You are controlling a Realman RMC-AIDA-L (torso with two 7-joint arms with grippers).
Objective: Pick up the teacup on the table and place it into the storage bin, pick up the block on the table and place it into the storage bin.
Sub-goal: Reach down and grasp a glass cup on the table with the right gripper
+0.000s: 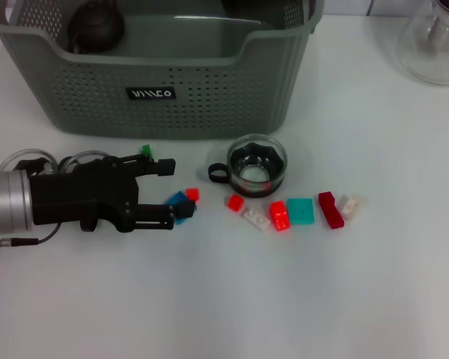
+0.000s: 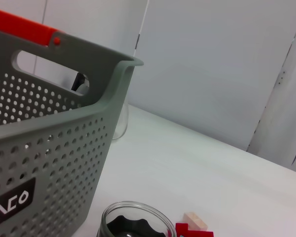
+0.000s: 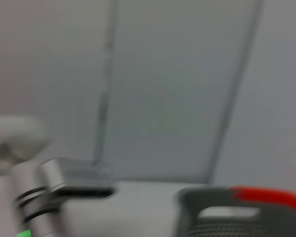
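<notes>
Teacup (image 1: pixel 257 160) sits on table (image 1: pixel 374 284) near storage bin (image 1: pixel 165 82), blocks scattered beside it. Left gripper (image 1: pixel 172 191) spread wide, lower finger above blue block (image 1: pixel 181 202).

You have a clear glass vessel (image 1: pixel 436 46) at the far right of the white table (image 1: pixel 299 299), well apart from everything else.

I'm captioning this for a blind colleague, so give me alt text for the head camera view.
The robot's left tool, open, hovers above the white table over small blue and red plastic blocks. Beside it stand a glass teacup with a black handle and a row of red, white and teal blocks, before the perforated grey-green storage bin.
</notes>
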